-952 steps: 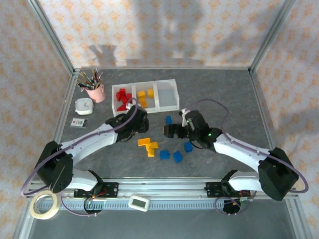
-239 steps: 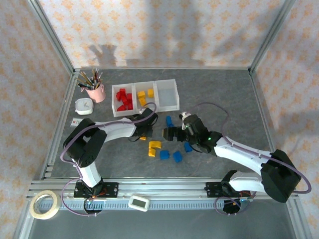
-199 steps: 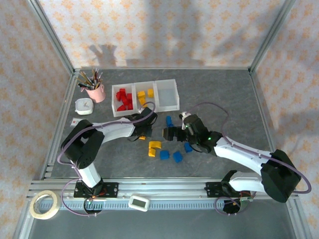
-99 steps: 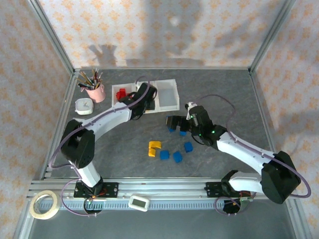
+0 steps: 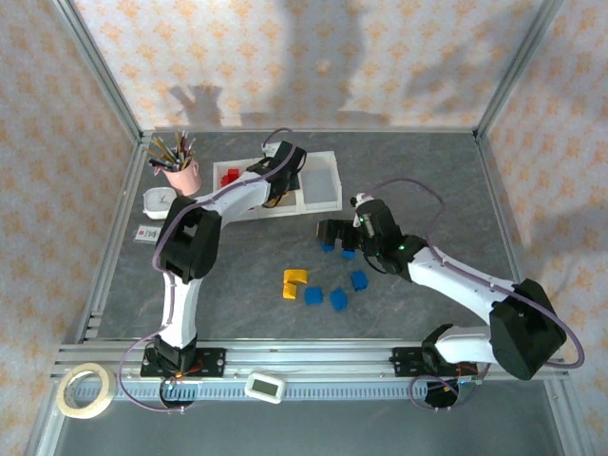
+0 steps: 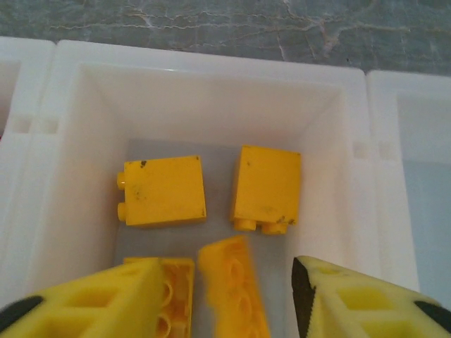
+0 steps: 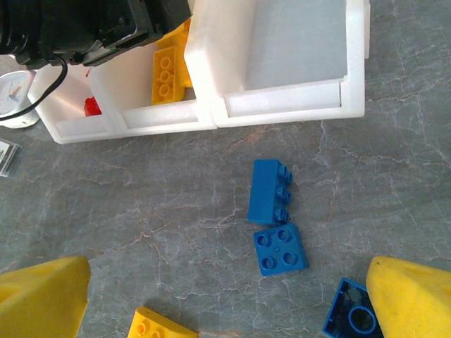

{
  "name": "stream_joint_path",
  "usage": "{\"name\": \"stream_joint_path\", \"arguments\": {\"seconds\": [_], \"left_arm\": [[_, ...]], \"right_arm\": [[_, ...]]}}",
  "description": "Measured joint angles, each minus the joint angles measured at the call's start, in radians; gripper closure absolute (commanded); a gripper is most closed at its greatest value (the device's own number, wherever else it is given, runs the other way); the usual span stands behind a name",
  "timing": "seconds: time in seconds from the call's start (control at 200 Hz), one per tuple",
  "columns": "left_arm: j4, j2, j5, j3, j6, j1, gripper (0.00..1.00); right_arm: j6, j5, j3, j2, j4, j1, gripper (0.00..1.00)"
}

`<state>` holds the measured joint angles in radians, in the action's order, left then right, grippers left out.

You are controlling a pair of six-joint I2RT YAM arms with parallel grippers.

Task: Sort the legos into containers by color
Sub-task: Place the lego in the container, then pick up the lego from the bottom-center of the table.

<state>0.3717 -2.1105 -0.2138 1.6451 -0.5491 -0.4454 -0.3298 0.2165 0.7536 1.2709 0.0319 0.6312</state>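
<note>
Claws both released, nothing gripped. Left claw (image 6: 229,303) above middle bin of containers (image 6: 211,60), fingers apart on either side of a blurred yellow lego (image 6: 232,285); more yellow legos (image 6: 164,190) flat on the bin floor. Right claw (image 7: 225,303) spread wide over two blue legos (image 7: 270,190), touching each other on the worktop (image 7: 141,211) near the containers.
</note>
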Motion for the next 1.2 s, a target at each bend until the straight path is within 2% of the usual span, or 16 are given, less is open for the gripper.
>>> {"name": "stream_joint_path", "arguments": {"seconds": [0.175,0.28,0.496,0.731,0.921,1.201], "left_arm": [[0.001,0.028,0.006,0.014,0.000,0.001,0.42],[-0.008,0.110,0.033,-0.032,0.000,0.000,0.39],[-0.031,0.397,0.082,-0.218,0.018,-0.023,0.27],[-0.038,0.670,0.137,-0.523,0.026,-0.092,0.13],[-0.034,0.896,0.201,-0.761,0.000,-0.098,0.01],[-0.022,1.188,0.270,-0.981,-0.082,-0.107,0.01]], "right_arm": [[0.033,0.001,0.035,0.023,0.018,0.001,0.00],[0.054,-0.002,0.058,0.032,0.043,0.013,0.00],[0.102,-0.023,0.130,0.045,0.123,0.101,0.00],[0.136,-0.043,0.145,0.046,0.201,0.183,0.01],[0.161,-0.072,0.145,0.048,0.251,0.276,0.04],[0.197,-0.113,0.145,0.109,0.268,0.467,0.10]]}}
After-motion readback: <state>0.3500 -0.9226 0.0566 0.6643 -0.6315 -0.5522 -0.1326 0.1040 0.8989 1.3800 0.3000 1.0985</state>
